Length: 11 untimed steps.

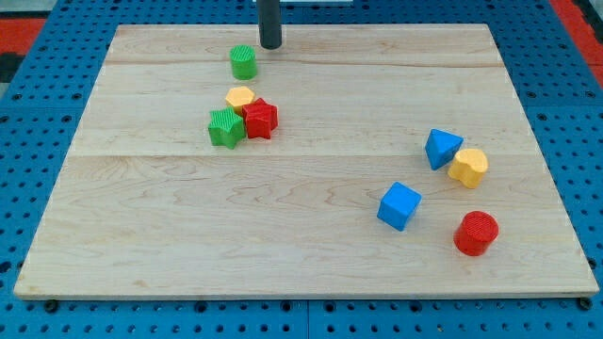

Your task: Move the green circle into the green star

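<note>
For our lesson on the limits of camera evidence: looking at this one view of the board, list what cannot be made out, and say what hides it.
- The rod above my tip: cut off by the view's top edge.
- Yellow block: its near side is hidden by the green star and red star.
- Whether my tip touches the green circle: unclear from this single view; it appears apart, up and right.
- Blue triangular block: its right edge is covered by the yellow block.

Green circle [243, 62] sitting just below-left of my tip [270, 44]; beyond it yellow block [240, 97] crowding green star [225, 128], red star [260, 120] blocking alongside.
</note>
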Available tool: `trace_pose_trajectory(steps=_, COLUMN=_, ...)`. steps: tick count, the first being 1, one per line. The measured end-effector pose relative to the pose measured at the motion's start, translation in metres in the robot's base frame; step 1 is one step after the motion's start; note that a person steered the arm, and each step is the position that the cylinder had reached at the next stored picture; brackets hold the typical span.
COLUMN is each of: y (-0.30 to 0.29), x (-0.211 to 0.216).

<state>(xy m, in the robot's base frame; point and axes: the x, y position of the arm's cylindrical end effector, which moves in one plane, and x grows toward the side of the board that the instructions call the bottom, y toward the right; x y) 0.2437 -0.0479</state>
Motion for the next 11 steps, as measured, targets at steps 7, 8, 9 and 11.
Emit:
trace_pose_trajectory(steps=7, y=-0.113, x=0.088)
trace_pose_trajectory(steps=8, y=-0.072, x=0.111)
trace_pose_trajectory(steps=9, y=-0.089, x=0.116)
trace_pose_trajectory(steps=11, y=-0.169, x=0.156)
